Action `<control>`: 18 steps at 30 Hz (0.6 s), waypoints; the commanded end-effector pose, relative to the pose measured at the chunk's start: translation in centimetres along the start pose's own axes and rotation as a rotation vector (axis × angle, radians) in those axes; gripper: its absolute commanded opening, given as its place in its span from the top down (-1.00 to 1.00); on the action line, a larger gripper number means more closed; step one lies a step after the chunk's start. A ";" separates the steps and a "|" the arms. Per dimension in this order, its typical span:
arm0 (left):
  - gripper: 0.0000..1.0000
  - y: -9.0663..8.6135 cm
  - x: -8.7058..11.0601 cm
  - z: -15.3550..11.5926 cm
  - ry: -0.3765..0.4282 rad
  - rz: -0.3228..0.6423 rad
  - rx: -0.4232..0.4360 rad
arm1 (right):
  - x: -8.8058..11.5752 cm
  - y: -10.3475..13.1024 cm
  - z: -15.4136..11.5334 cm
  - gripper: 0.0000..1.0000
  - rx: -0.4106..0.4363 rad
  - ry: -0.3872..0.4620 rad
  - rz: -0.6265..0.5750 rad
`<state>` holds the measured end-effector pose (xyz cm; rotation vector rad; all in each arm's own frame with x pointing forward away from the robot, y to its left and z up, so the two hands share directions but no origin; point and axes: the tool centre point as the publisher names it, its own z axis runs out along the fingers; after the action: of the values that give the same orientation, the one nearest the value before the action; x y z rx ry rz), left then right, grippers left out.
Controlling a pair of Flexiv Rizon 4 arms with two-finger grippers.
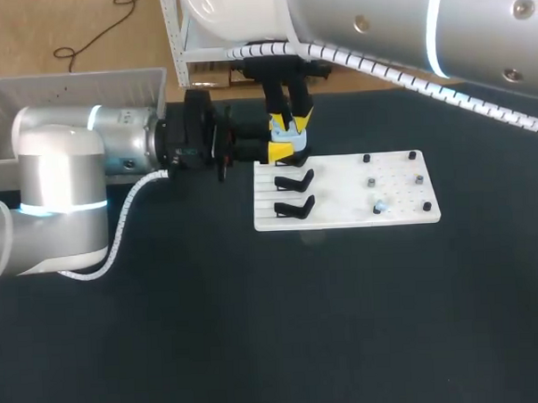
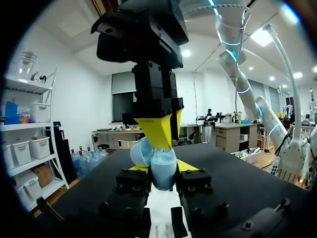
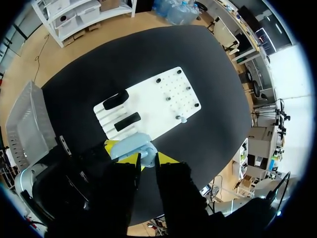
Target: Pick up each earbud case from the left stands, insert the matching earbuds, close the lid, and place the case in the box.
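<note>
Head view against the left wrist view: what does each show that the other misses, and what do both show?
Only the head view shows the box and the peg side of the board. Only the left wrist view shows the case with its lid open. Both show the case held in the left pincer, with the right pincer at it from above.

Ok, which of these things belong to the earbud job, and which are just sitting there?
Job: light-blue earbud case in left claw, right claw over it, likely earbud on white board, box.
Idle for now: three black stands, black pegs.
</note>
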<state>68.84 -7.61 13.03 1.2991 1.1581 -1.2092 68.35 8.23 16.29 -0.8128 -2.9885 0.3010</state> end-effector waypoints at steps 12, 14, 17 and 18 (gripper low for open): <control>1.00 0.1 0.1 0.0 0.000 0.000 0.000 | 1.1 -4.3 -3.7 -0.11 -0.182 -0.059 -0.030; 1.00 0.1 0.1 0.0 0.000 0.000 0.000 | 1.1 -5.4 -4.0 -0.11 -0.228 -0.065 -0.058; 1.00 0.1 0.1 0.0 0.000 0.000 0.000 | 0.8 -7.1 -3.9 -0.14 -0.265 -0.104 -0.112; 1.00 0.1 0.1 0.0 0.000 0.000 0.000 | 0.8 -7.6 -3.8 -0.15 -0.283 -0.108 -0.137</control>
<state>68.86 -7.61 13.03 1.2990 1.1579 -1.2096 67.18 6.65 21.64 -0.6412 -3.0866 0.2247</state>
